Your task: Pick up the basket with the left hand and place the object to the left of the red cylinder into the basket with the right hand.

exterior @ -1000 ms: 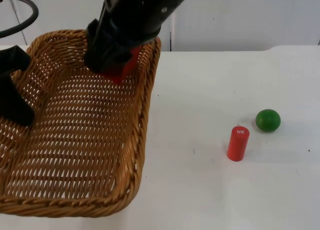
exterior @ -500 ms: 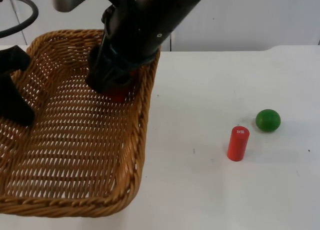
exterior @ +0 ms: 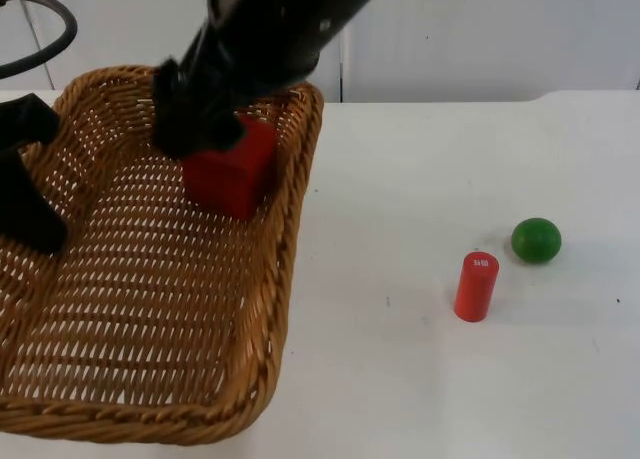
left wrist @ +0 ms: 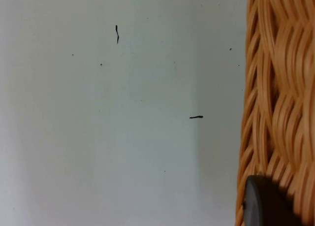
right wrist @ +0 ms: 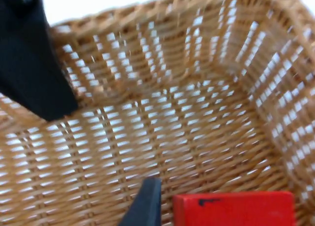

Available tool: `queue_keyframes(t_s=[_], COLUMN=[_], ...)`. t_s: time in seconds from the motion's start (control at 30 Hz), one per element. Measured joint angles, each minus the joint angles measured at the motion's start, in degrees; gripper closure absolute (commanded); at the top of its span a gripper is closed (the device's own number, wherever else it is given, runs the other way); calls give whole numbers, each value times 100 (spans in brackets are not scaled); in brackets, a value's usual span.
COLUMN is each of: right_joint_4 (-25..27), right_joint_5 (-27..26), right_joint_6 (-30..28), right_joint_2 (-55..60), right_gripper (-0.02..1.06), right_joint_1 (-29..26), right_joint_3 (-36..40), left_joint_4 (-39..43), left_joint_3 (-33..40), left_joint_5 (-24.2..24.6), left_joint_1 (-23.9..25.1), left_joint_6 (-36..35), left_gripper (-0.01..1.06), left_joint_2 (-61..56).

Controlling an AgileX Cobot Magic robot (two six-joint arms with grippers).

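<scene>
I hold the basket (exterior: 150, 309) by its edge with my left end effector (exterior: 25, 214), and my right end effector (exterior: 200, 144) has released the red block (exterior: 232, 174) inside it.

Looks like robot lab / test room. Plain white table (exterior: 420, 379), grey wall (exterior: 480, 29) behind. Black robot arm (exterior: 270, 39) over table. Toy-like stuff set out: wicker basket (exterior: 270, 309), red block (exterior: 235, 174), red cylinder (exterior: 476, 286), green ball (exterior: 536, 239).
</scene>
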Motion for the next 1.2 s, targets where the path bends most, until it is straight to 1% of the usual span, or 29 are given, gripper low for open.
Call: queue_keyframes(t_s=[0.17,0.2,0.33,0.4,0.53,0.57,0.67,0.7,0.73,0.77,0.87,0.9,1.03,1.07,1.2], right_joint_4=[0,0,0,0,5,5,5,5,5,5,-19,-19,-207,-207,-252], right_joint_5=[466,466,893,927,925,925,821,808,808,798,742,742,742,742,742], right_joint_6=[0,0,0,18,41,41,42,42,42,56,313,313,592,592,774], right_joint_2=[-553,-553,-1064,-1227,-1987,-1987,-2571,-2743,-2743,-2943,-3593,-3593,-4271,-4271,-4874], right_gripper=[19,19,19,19,19,19,19,19,19,19,19,19,19,19,19], right_joint_1=[-63,-63,-321,-407,-678,-678,-784,-809,-809,-837,-905,-905,-908,-908,-908], right_joint_3=[0,0,108,204,991,991,1651,1824,1824,2029,2463,2463,2917,2917,3375], left_joint_4=[0,0,51,58,58,58,58,69,69,63,63,63,63,63,63], left_joint_3=[0,0,0,0,0,0,0,0,0,0,0,0,0,0,0], left_joint_5=[0,0,0,0,0,0,0,0,0,0,0,0,0,0,0], left_joint_1=[0,0,0,0,0,0,0,0,0,0,0,0,0,0,0], left_joint_6=[0,0,0,0,0,0,0,0,0,0,0,0,0,0,0], left_gripper=[105,105,105,105,105,105,105,105,105,105,105,105,105,105,105], left_joint_2=[0,0,0,0,0,0,0,0,0,0,0,0,0,0,0])
